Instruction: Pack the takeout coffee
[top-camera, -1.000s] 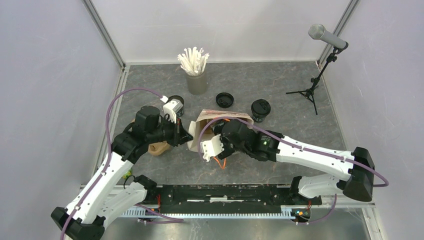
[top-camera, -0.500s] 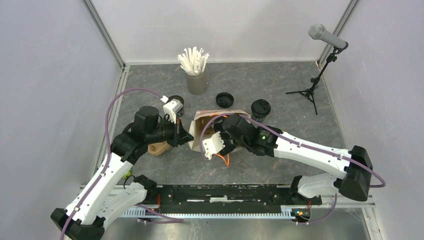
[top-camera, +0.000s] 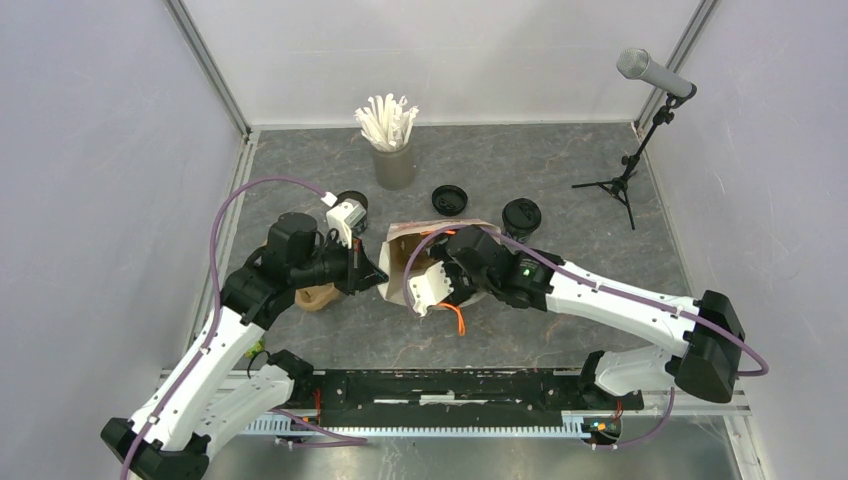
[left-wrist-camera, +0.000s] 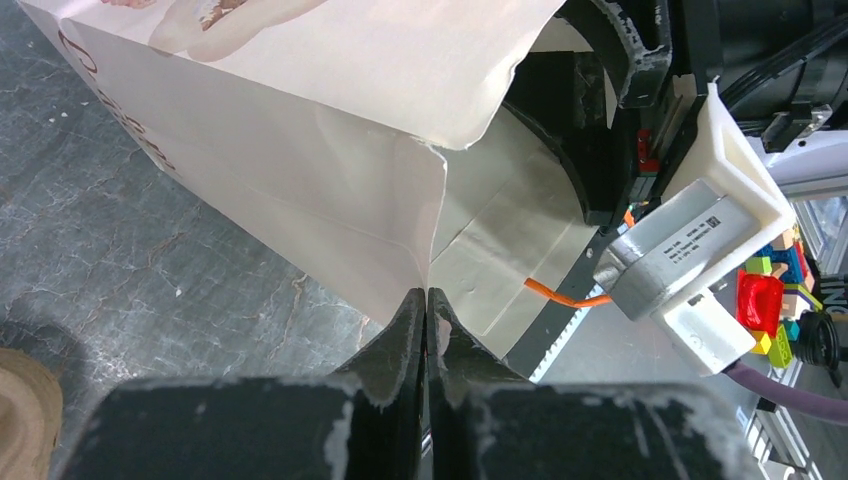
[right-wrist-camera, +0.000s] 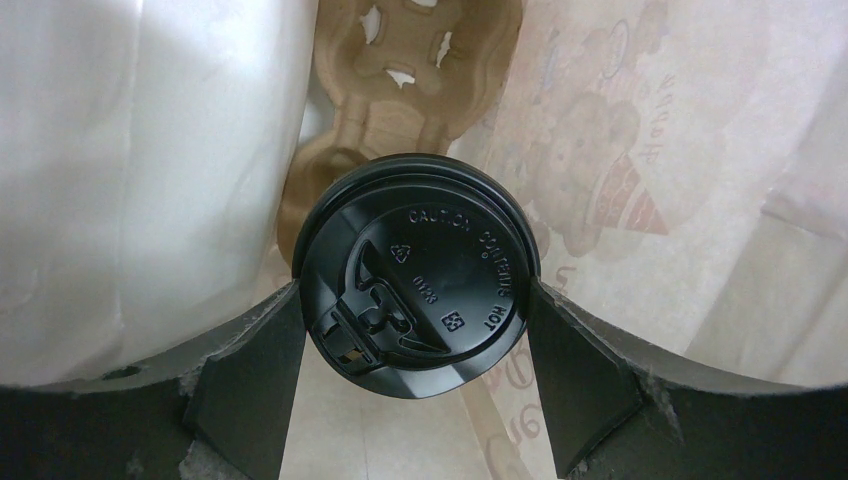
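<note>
Since a second ago the right arm has swung further in toward the bag's mouth, and the bag's opening has spread wider. The right tool (right-wrist-camera: 412, 300) is closed on a lidded cup (right-wrist-camera: 420, 270), one matte black finger pressed to each side of its round, glossy black lid with raised lettering. The cup hangs inside the paper bag (left-wrist-camera: 300, 150), just in front of a brown pulp carrier (right-wrist-camera: 400, 80) with moulded, rough-edged wells that stands at the bag's far end.

The left tool (left-wrist-camera: 426, 310) is closed flat, pinching the creased edge of the bag's mouth; the paper is pale and smooth, with faint printed drawings.

A second carrier (top-camera: 318, 297) lies on the counter (top-camera: 560, 180) under the left arm. Beyond the bag sit a loose lid (top-camera: 449, 199), a second lidded cup (top-camera: 521, 215) and, half hidden behind the left wrist, a third cup (top-camera: 352, 200). A grey cup of white straws (top-camera: 393, 160) stands further back, and a microphone (top-camera: 652, 72) on a small tripod stands at the right.

The counter is dark grey with pale marble-like veins, and pale, plain walls (top-camera: 100, 150) close it in.
</note>
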